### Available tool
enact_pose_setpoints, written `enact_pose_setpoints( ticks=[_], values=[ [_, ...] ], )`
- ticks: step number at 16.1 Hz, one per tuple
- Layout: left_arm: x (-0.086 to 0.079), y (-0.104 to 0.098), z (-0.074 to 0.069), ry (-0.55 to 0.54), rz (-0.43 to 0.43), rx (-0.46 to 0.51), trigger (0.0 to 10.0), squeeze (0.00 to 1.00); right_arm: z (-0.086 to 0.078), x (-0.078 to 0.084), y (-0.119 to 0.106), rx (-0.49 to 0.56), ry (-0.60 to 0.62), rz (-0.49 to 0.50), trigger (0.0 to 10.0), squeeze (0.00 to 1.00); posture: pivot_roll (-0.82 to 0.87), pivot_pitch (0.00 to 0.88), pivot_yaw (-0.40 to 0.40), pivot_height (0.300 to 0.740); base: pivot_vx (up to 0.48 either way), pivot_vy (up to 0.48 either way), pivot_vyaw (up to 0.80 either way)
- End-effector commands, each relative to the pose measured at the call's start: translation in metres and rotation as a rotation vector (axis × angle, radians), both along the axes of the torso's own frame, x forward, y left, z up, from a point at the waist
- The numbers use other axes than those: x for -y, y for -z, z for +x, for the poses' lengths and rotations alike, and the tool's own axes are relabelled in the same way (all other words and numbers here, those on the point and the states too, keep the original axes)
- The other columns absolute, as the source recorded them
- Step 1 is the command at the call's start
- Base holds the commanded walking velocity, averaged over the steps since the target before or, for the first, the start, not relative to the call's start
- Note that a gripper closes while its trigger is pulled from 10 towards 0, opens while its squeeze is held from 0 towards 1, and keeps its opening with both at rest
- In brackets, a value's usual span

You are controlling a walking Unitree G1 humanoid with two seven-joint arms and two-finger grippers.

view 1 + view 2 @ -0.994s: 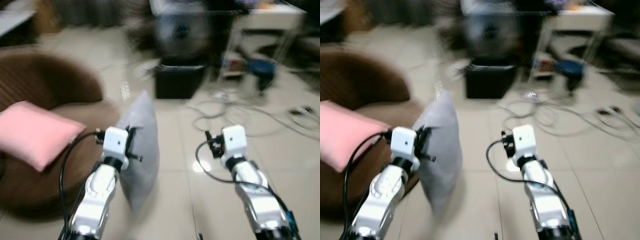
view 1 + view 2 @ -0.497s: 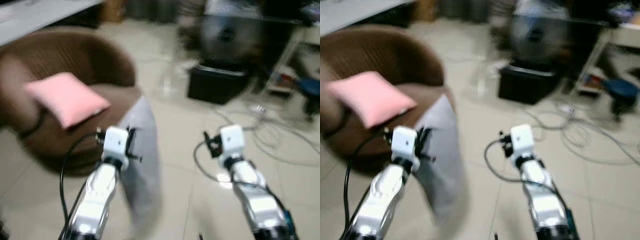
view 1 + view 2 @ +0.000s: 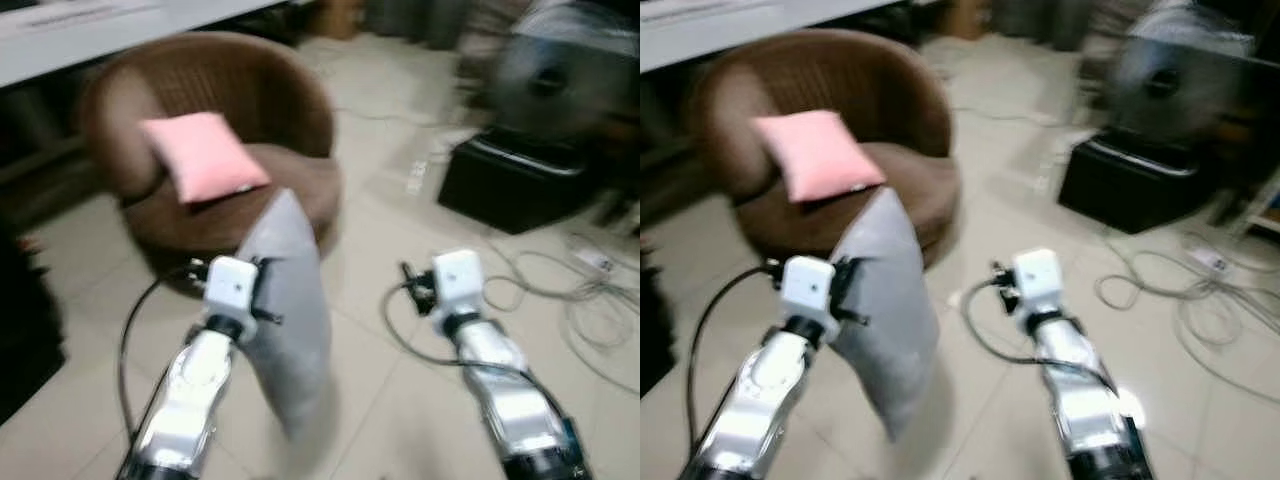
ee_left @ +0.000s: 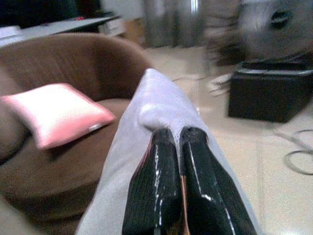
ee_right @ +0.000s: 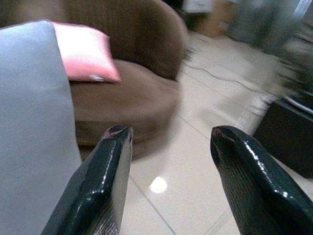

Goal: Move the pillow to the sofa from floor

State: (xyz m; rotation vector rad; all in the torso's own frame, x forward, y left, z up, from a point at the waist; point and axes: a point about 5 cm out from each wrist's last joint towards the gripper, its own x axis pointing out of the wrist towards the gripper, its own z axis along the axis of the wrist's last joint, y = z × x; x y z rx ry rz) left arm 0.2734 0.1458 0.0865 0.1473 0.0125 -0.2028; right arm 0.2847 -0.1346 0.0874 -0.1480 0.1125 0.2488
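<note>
Two pillows: grey pillow (image 3: 290, 300) pinched in left tool (image 4: 177, 134), pink pillow (image 3: 203, 156) on sofa (image 3: 290, 110); right tool (image 5: 168, 134) spread, empty.

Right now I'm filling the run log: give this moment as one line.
left gripper: shut on grey pillow, lifted | right gripper: open, empty | sofa: ahead-left, holds pink pillow

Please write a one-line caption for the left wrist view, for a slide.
Left gripper pinching the grey pillow by its edge, with the brown round sofa and pink cushion ahead.
</note>
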Motion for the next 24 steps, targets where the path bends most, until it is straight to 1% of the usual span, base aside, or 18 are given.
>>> enact_pose_setpoints(
  ticks=[1, 5, 7, 8, 10, 12, 13, 16, 18, 20, 22, 23, 24],
  values=[
    [0.004, -0.015, 0.006, 0.007, -0.009, 0.072, 10.0, 0.00, 0.000, 0.008, 0.000, 0.001, 0.020, -0.019, 10.0, 0.00, 0.04, 0.000, 0.050, 0.740, 0.000, -0.480, 0.80],
    [0.005, -0.016, 0.007, 0.009, -0.006, 0.077, 10.0, 0.00, 0.001, 0.008, 0.000, 0.003, 0.017, -0.023, 10.0, 0.00, 0.04, 0.000, 0.053, 0.740, 0.000, -0.480, 0.80],
    [0.005, -0.017, 0.006, 0.009, -0.001, 0.078, 10.0, 0.00, -0.002, 0.008, 0.002, -0.002, 0.004, -0.032, 10.0, 0.00, 0.04, 0.000, 0.051, 0.740, 0.000, -0.480, 0.80],
    [0.003, -0.017, 0.004, -0.003, -0.024, 0.076, 10.0, 0.00, -0.005, 0.008, 0.002, -0.005, -0.001, -0.033, 10.0, 0.00, 0.04, 0.000, 0.051, 0.740, 0.000, 0.000, 0.80],
    [-0.003, -0.018, 0.003, -0.027, -0.042, 0.055, 10.0, 0.00, -0.005, 0.008, 0.000, -0.006, -0.005, -0.033, 10.0, 0.00, 0.04, 0.000, 0.051, 0.740, 0.000, 0.000, 0.80],
    [-0.007, -0.022, 0.002, -0.035, -0.037, 0.063, 10.0, 0.00, -0.004, 0.010, -0.002, -0.004, -0.008, -0.037, 10.0, 0.00, 0.04, 0.000, 0.048, 0.740, 0.000, 0.454, 0.67],
    [-0.010, -0.023, 0.001, -0.044, -0.026, 0.067, 10.0, 0.00, -0.003, 0.012, -0.002, -0.011, 0.003, -0.017, 10.0, 0.00, 0.05, 0.000, 0.045, 0.740, 0.000, 0.480, 0.00],
    [-0.011, -0.023, 0.001, -0.051, 0.004, 0.050, 10.0, 0.00, -0.004, 0.013, -0.002, -0.027, -0.002, -0.022, 10.0, 0.00, 0.06, 0.000, 0.031, 0.740, 0.000, 0.000, 0.00],
    [-0.008, -0.026, 0.003, -0.048, 0.026, 0.049, 10.0, 0.00, -0.003, 0.012, -0.002, -0.042, 0.022, 0.006, 10.0, 0.00, 0.06, 0.000, 0.036, 0.740, 0.000, 0.000, 0.00],
    [-0.001, -0.029, 0.006, -0.023, 0.002, 0.055, 10.0, 0.00, 0.000, 0.011, -0.001, -0.049, 0.048, 0.032, 10.0, 0.00, 0.07, 0.000, 0.043, 0.740, 0.000, 0.000, 0.00],
    [0.002, -0.030, 0.008, -0.024, 0.007, 0.064, 10.0, 0.00, 0.002, 0.011, 0.000, -0.055, 0.080, 0.076, 10.0, 0.00, 0.07, 0.000, 0.040, 0.740, 0.000, 0.000, 0.00],
    [-0.001, -0.033, 0.011, -0.052, 0.049, 0.067, 10.0, 0.00, 0.004, 0.010, 0.000, -0.065, 0.083, 0.089, 10.0, 0.00, 0.09, 0.000, 0.032, 0.740, 0.000, 0.000, -0.79],
    [-0.002, -0.033, 0.012, -0.062, 0.061, 0.065, 10.0, 0.00, 0.004, 0.010, -0.001, -0.065, 0.080, 0.085, 10.0, 0.00, 0.09, 0.000, 0.032, 0.740, 0.000, 0.000, -0.79]
  ],
)
